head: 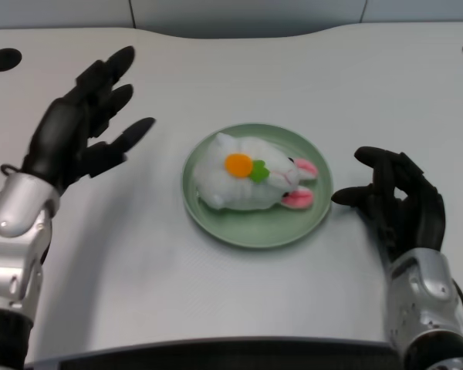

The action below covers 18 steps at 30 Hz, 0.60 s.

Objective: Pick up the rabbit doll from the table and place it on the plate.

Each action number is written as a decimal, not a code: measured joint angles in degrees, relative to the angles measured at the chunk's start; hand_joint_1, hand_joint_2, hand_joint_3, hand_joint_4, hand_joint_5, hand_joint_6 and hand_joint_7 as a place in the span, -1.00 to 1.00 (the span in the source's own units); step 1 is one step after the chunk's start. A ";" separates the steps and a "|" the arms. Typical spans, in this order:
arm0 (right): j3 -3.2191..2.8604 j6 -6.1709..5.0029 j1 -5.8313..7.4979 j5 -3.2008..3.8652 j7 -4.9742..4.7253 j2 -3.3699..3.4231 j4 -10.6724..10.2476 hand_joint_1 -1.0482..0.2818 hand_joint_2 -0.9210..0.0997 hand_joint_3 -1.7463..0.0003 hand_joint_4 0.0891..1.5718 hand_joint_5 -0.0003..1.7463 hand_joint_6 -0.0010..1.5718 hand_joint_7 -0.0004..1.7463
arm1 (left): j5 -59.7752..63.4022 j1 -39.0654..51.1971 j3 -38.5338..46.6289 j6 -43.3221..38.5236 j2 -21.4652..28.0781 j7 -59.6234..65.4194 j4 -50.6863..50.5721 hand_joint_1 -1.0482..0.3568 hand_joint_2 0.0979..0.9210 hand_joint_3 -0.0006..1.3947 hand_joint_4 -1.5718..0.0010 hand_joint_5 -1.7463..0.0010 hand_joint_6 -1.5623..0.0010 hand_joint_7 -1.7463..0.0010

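From the head view I see my left hand point(81, 123) nearest, at nine o'clock, fingers spread and holding nothing above the white surface point(123, 285). The rabbit doll point(251, 181) lies on its back on the green plate point(251, 230) at centre, well apart from that hand.

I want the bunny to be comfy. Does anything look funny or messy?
Nothing stands out. The rabbit lies on its back on the plate, and the left hand is open beside it, holding nothing.
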 measured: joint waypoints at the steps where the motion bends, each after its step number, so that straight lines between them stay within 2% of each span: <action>1: -0.01 0.10 -0.01 0.01 -0.01 -0.03 0.00 -0.04 -1.00 0.51 -0.03 0.50 -0.12 0.14 | -1.82 0.81 0.82 2.19 -0.06 -1.10 -1.08 -0.41 1.00 -0.50 0.85 0.53 0.72 0.95; 3: 0.00 0.23 -0.01 0.00 -0.01 -0.05 0.01 -0.04 -1.00 0.50 -0.02 0.52 -0.13 0.15 | -5.05 2.50 2.21 6.80 -0.13 -2.81 -3.01 -0.44 1.00 -0.53 0.88 0.41 0.68 0.95; 5: 0.25 0.23 -0.02 -0.33 -0.24 -0.11 0.03 -0.05 -1.00 0.51 -0.01 0.52 -0.13 0.17 | -8.18 4.09 3.85 11.29 -0.54 -3.37 -5.00 -0.41 1.00 -0.54 0.94 0.25 0.65 0.96; 7: 0.58 0.23 -0.02 -0.62 -0.89 -0.19 0.04 -0.06 -1.00 0.52 -0.01 0.52 -0.13 0.17 | -11.00 5.70 5.50 15.34 -1.32 -3.38 -7.38 -0.36 1.00 -0.52 0.97 0.13 0.64 0.97; 9: 0.89 0.23 -0.02 -0.88 -1.37 -0.25 0.04 -0.06 -1.00 0.52 -0.02 0.52 -0.13 0.18 | -12.49 6.94 6.13 18.09 -1.81 -3.31 -8.91 -0.35 1.00 -0.51 0.98 0.10 0.64 0.98; 11: 1.12 0.23 -0.02 -0.94 -1.45 -0.17 -0.01 -0.04 -1.00 0.51 -0.03 0.52 -0.15 0.18 | -13.80 8.05 7.16 19.67 -2.51 -3.15 -10.16 -0.29 1.00 -0.40 0.96 -0.09 0.63 0.98; 14: 1.17 0.24 -0.01 -0.82 -1.59 -0.16 -0.24 -0.04 -1.00 0.51 -0.03 0.52 -0.15 0.19 | -15.99 10.64 9.00 20.80 -4.19 -2.97 -11.23 -0.28 1.00 -0.36 0.97 -0.19 0.60 0.97; 18: 1.40 0.23 -0.01 -1.00 -1.72 -0.22 -0.25 -0.04 -1.00 0.51 -0.03 0.53 -0.15 0.19 | -20.77 13.42 12.08 23.51 -6.94 -2.21 -11.86 -0.29 1.00 -0.31 0.97 -0.34 0.53 0.95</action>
